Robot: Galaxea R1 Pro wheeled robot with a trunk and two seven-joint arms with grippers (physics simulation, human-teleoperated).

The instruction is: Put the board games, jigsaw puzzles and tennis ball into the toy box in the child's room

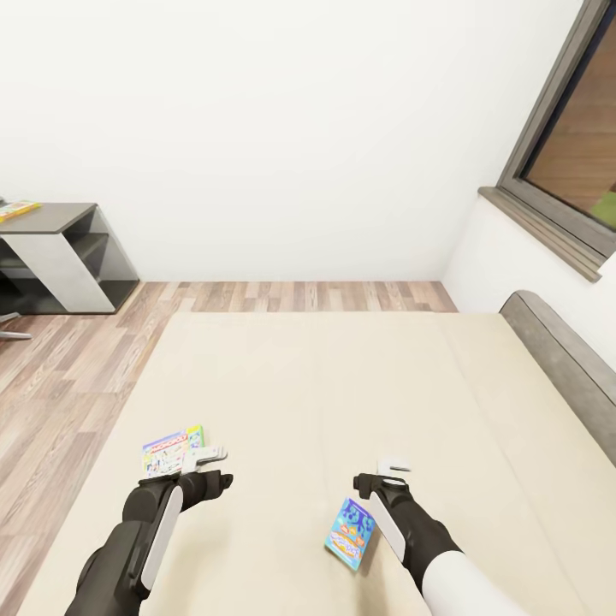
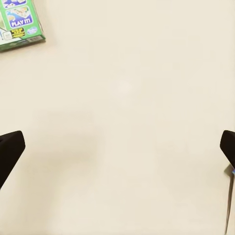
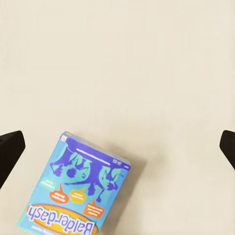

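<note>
Cream bed (image 1: 342, 385), blue game box (image 1: 351, 534) flat, long axis slightly diagonal

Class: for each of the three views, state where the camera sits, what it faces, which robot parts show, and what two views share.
Head: looks down over the bed; both arms, left gripper, right gripper.
Left wrist: faces the mattress; dark fingertips, green box corner.
Right wrist: faces the blue game; fingertips at the picture's edges.
Shared: the blue game shows in head and right wrist.
</note>
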